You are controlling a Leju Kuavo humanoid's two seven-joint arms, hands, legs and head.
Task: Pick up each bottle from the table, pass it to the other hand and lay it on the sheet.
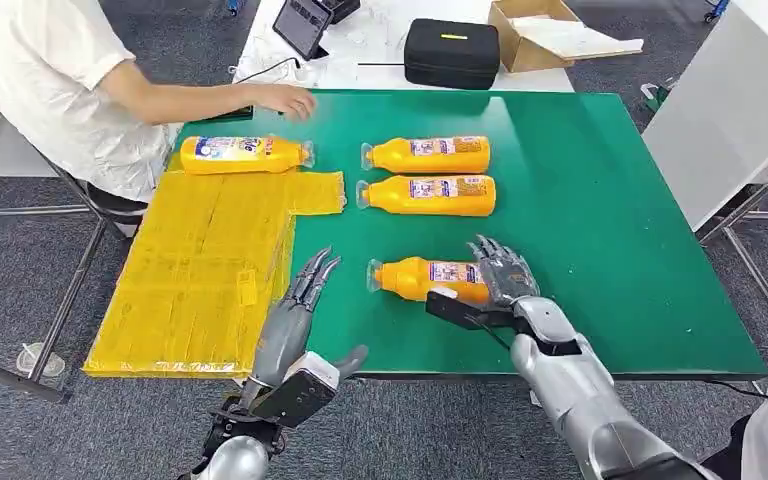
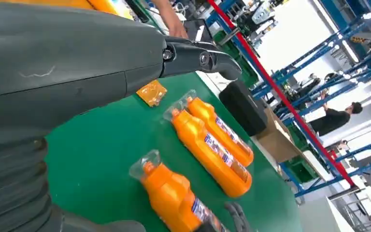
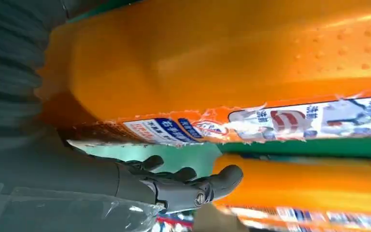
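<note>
Right hand (image 1: 500, 272) at base of nearest orange plastic bottle (image 1: 422, 278), fingers (image 1: 492, 250) spread, not yet gripping. Best closed squarely around body. Left hand (image 1: 305, 290) empty, fingers straight.

Four orange bottles, all lying on their sides, three with clear caps pointing to my left, the fourth to my right. The nearest bottle (image 1: 425, 278) lies on the green table, its base end against my right hand (image 1: 503, 272). Two more bottles (image 1: 428, 154) (image 1: 428, 195) lie parallel, just beyond it. The fourth bottle (image 1: 245, 154) lies at the far edge of the yellow sheet (image 1: 200, 270), which is spread flat at the table's left side.
</note>
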